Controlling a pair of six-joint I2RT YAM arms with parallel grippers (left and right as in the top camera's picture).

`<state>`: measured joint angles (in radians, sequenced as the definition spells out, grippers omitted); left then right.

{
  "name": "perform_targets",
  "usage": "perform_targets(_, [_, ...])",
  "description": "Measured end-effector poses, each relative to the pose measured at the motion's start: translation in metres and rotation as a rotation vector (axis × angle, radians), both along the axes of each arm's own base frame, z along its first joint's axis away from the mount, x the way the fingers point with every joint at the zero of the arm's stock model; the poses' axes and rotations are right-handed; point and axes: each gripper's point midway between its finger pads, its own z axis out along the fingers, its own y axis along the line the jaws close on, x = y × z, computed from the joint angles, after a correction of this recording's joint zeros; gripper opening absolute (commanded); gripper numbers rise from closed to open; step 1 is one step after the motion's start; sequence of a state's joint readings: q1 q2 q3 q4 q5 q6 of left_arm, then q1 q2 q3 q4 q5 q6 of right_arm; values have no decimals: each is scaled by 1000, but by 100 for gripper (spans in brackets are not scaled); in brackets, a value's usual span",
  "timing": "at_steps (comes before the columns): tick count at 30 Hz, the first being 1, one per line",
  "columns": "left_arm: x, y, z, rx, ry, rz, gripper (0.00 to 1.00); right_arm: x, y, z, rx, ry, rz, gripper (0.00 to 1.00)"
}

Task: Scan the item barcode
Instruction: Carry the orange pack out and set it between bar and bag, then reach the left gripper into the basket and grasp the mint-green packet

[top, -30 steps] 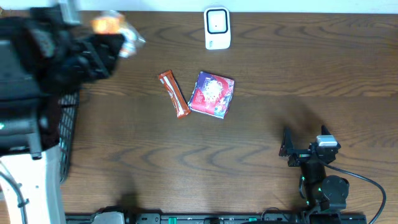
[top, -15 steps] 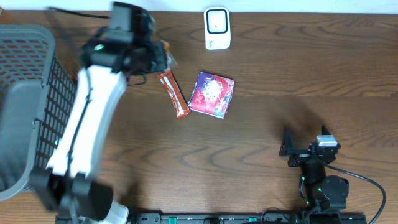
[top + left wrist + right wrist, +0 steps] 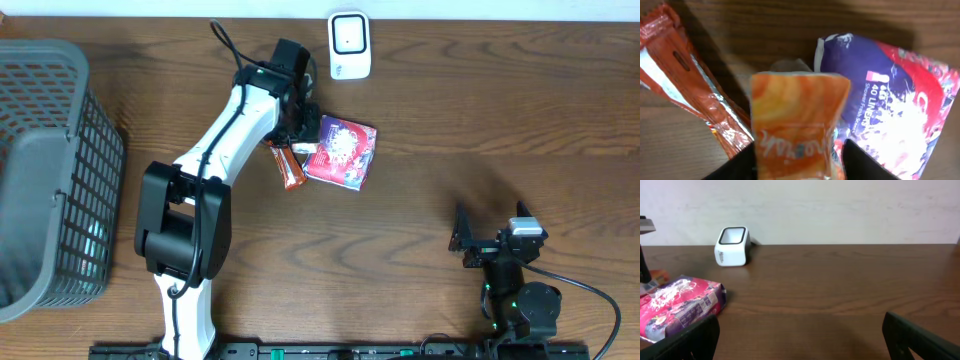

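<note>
"The orange packet (image 3: 797, 120) sits between the jaws of the left gripper (image 3: 799, 155), over the edge of the purple pack (image 3: 890, 100). Whether it's gripped or loose, I can't tell."

"If it drops there, short of the scanner (image 3: 349, 45), nothing scans. The right gripper (image 3: 800, 330) gapes wide, empty."

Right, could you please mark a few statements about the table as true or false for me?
1. The white scanner stands at the table's far edge. True.
2. The basket sits on the right arm's side. False: it is on the left arm's side.
3. An orange packet sits between the left fingers. True.
4. The right fingers hold the purple packet. False: they are open, empty, well away from it.
</note>
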<state>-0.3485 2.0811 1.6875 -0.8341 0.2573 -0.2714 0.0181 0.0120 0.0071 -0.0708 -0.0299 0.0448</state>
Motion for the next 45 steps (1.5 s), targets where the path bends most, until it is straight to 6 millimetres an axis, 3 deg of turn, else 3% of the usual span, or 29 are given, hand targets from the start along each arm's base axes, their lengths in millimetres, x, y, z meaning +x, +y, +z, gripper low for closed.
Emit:
perform_targets(5, [-5, 14, 7, 5, 24, 26, 65, 0, 0, 0, 0, 0, 0, 99])
perform_targets(8, [0, 27, 30, -9, -23, 52, 76, 0, 0, 0, 0, 0, 0, 99])
perform_targets(10, [5, 39, 58, -30, -86, 83, 82, 0, 0, 0, 0, 0, 0, 99])
perform_targets(14, [8, 79, 141, -76, -280, 169, 85, 0, 0, 0, 0, 0, 0, 99])
perform_targets(18, [-4, 134, 225, -100, -492, 289, 85, 0, 0, 0, 0, 0, 0, 99])
perform_targets(19, [-15, 158, 252, -97, -561, 342, 85, 0, 0, 0, 0, 0, 0, 99])
perform_targets(26, [-70, 239, 320, -39, -751, 556, 85, 0, 0, 0, 0, 0, 0, 99])
perform_targets(30, [-94, 273, 334, 10, -796, 665, 85, 0, 0, 0, 0, 0, 0, 99])
perform_targets(34, [-107, 310, 328, 78, -769, 815, 87, 0, 0, 0, 0, 0, 0, 99])
perform_targets(40, [-123, 365, 289, 186, -610, 1093, 91, 0, 0, 0, 0, 0, 0, 99])
perform_targets(45, [-130, 393, 235, 282, -387, 1221, 93, 0, 0, 0, 0, 0, 0, 99])
